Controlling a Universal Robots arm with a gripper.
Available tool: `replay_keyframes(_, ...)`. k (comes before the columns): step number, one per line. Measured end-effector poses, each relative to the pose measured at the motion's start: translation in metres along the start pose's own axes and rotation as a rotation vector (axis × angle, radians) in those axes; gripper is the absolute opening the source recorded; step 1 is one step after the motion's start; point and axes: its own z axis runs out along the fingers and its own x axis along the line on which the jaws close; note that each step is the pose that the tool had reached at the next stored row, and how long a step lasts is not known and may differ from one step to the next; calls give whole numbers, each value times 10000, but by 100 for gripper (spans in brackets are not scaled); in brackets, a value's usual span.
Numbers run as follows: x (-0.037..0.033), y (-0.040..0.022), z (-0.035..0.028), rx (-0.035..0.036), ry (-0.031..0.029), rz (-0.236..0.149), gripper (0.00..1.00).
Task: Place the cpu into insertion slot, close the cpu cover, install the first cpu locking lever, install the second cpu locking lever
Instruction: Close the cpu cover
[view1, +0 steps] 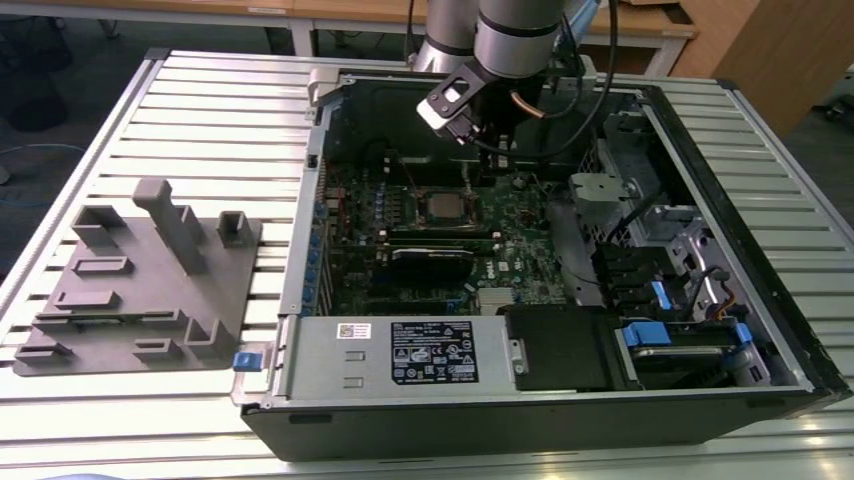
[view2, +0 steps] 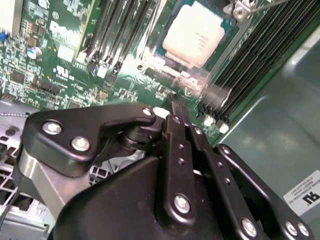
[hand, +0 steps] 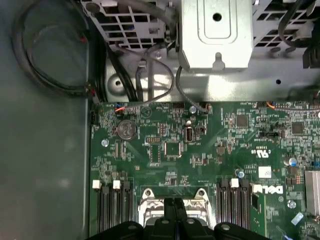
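Claw (view2: 176, 106) fingers are pressed together with nothing between them, their tips low just beside the small square silvery-grey metal-topped cpu (view2: 194, 33). That chip lies flat in the square black silver-rimmed insertion slot (view1: 416, 207) on the green circuit board (view2: 60, 50), inside the open black computer case (view1: 534, 425) on the slatted metal table (view1: 200, 110).

Board: green motherboard (hand: 200, 145), coin battery (hand: 125, 130) near one edge.
Foreground: black hand (hand: 175, 202), tips pressed together, at the silver cpu cover (hand: 149, 202).
Behind: silver metal bracket (hand: 216, 32), looped black cables (hand: 45, 55).
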Motion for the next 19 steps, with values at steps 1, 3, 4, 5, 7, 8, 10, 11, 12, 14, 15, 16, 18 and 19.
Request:
replay_keyframes(1, 0, 0, 0, 0, 0, 0, 11)
replay_keyframes(3, 0, -1, 0, 0, 0, 1, 11)
replay_keyframes(4, 0, -1, 0, 0, 0, 2, 11)
replay_keyframes(5, 0, -1, 0, 0, 0, 1, 11)
replay_keyframes(7, 0, -1, 0, 1, 0, 1, 11)
replay_keyframes(8, 0, -1, 0, 12, -1, 2, 11)
replay_keyframes(10, 0, -2, 0, 62, -4, 4, 11)
replay_keyframes(11, 0, -2, 0, 63, -4, 4, 11)
replay_keyframes(12, 0, -1, 0, 64, -3, 4, 11)
replay_keyframes(14, 0, -1, 1, 65, -2, 3, 11)
replay_keyframes(15, 0, -1, 1, 66, -2, 3, 11)
replay_keyframes(16, 0, -1, 1, 67, -2, 3, 11)
replay_keyframes(18, 0, -1, 1, 68, -2, 3, 11)
replay_keyframes(19, 0, -3, 1, 68, -2, 3, 11)
